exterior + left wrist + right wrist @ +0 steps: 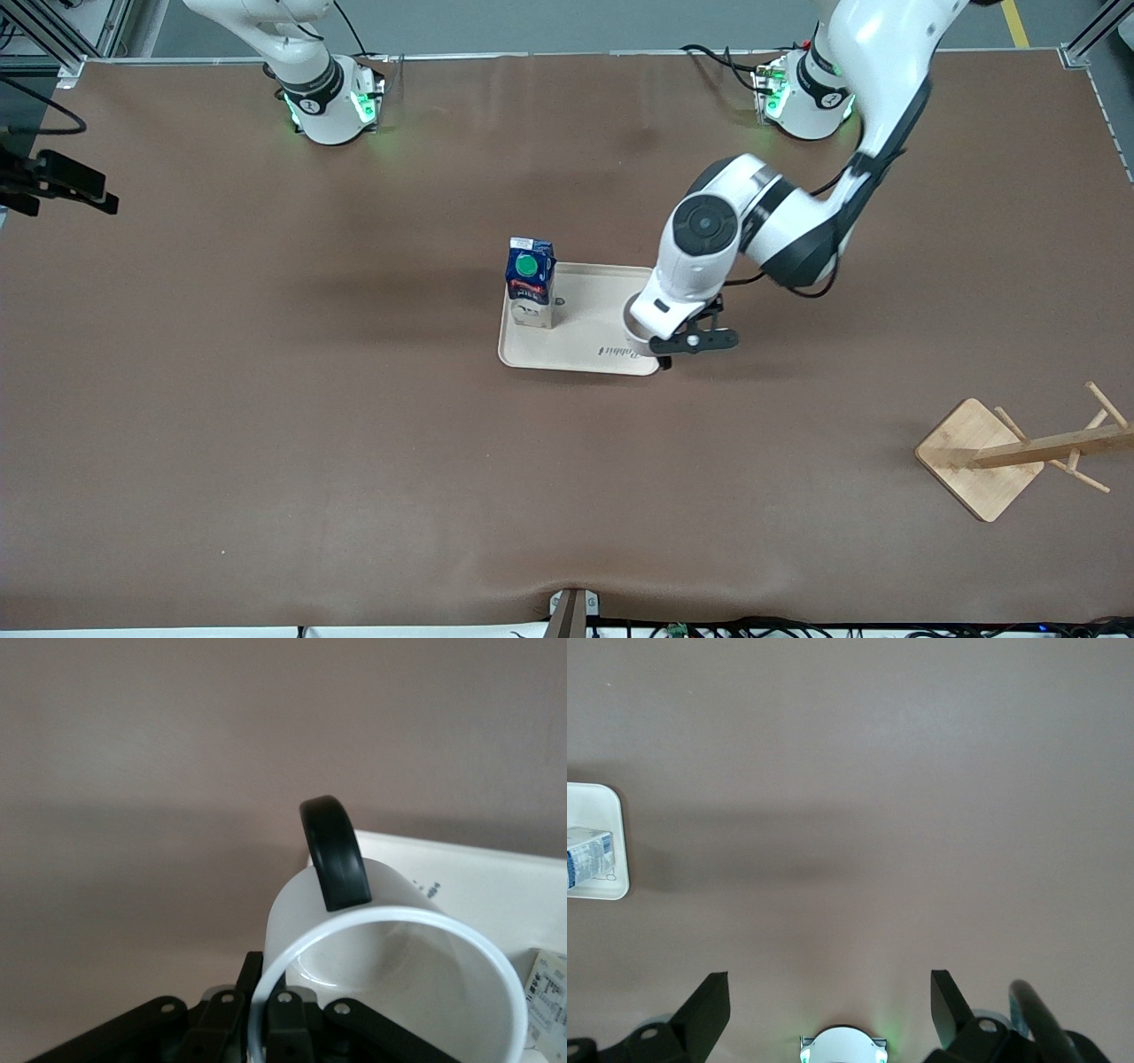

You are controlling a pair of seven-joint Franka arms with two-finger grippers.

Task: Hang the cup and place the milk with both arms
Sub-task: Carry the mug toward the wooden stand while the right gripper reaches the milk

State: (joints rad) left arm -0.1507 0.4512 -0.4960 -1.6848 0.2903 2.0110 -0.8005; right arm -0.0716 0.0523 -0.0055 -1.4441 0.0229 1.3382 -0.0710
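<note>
Brown mat-covered surface [354, 399] w/ a beige rectangular tray [585, 319] near its centre. Small dark-blue gable-top milk carton [531, 282], green round cap, red band, white lower part, stands upright on the tray at the corner toward the right arm's end, farthest from the front camera; long axis vertical, cap face turned toward the front camera, roughly 6 o'clock in the front view. Small white cup w/ black handle [390, 974] is held above the tray at the end toward the left arm, near the corner closest to the front camera; in the front view it is mostly hidden under the left arm's wrist, only a sliver of white wall showing [634, 330]. In the left wrist view the cup's mouth opens toward that camera and the black handle [337, 850] sticks out past the tray edge over the bare mat. Left gripper [257, 1014] has the cup, fingers pressed together on the cup's rim, one finger inside the wall and one outside. Right gripper [828, 1014] is up over bare mat toward the right arm's end of the surface, fingers spread wide, holding nothing; right arm is moving. Light wooden cup rack w/ square base and pegs [1010, 452] stands at about 4 o'clock from the tray, well apart, toward the left arm's end.
</note>
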